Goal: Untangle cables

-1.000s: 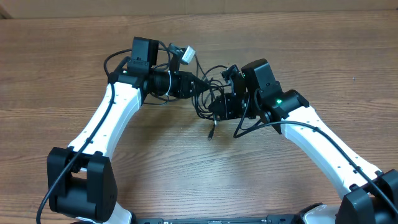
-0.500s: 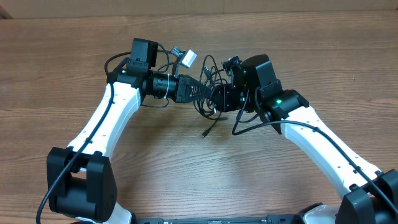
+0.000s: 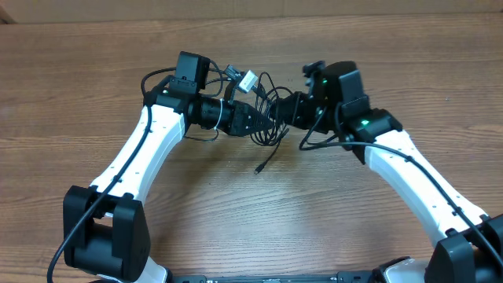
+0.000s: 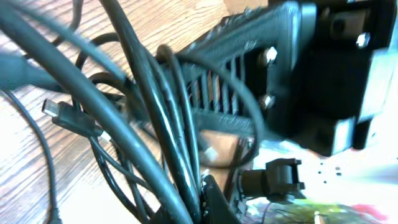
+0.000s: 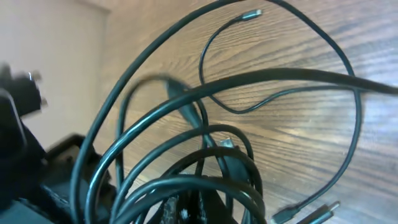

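thin black cord tangle (image 3: 266, 138) | left claw (image 3: 259, 124), right claw (image 3: 281, 116) each pinch it | opposed grips, likely to spread loops

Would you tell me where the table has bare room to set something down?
Bare table lies between the two arms' bases, also outside the left arm and right arm. It is crowded where left pincer and right pincer meet in the cables.
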Tool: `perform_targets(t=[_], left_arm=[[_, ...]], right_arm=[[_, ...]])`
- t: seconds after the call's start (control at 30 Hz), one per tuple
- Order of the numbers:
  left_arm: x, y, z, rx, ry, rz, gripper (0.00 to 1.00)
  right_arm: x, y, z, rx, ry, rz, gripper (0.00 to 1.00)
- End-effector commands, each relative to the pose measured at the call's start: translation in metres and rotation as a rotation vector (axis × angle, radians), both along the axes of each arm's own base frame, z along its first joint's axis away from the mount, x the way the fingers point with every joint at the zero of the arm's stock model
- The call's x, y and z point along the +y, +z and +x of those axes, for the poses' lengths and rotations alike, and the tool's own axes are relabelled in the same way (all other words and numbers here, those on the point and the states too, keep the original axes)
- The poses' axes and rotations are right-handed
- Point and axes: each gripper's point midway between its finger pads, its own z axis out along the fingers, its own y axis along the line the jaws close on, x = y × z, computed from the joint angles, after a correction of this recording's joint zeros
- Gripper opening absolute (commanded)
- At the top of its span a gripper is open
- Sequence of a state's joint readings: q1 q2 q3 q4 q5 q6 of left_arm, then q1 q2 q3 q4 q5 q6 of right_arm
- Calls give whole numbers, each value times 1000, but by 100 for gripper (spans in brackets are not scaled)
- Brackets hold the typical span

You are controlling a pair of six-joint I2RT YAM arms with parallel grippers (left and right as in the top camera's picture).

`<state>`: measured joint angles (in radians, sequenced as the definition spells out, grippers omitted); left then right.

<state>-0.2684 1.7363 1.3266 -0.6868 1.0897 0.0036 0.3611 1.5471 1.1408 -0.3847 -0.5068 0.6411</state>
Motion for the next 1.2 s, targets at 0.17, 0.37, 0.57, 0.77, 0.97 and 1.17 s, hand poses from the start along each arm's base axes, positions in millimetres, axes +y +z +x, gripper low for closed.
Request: perform_targets(t=[0.17,0.37,0.57,0.77,0.97,1.17], left_arm=[[-7,9,-1,-23,-2,0,4],[-12,23,-8,-13,-46,-81,4],[-13,27,-9,-13,-59,-105,4],[6,11,12,120,111,-6,4],[44,-9,45,356,429,96,4],[53,-5,60,472,554,62,4]], right_arm=[[0,23,18,50,-138,118,6],[-3,18,22,28,-168,78,7],[-1,8,21,-3,-168,6,30],[-29,-12,14,2,-115,-127,78],[-78,-39,0,167,-190,-201,84],[-87,-50,-12,199,-159,-268,89]])
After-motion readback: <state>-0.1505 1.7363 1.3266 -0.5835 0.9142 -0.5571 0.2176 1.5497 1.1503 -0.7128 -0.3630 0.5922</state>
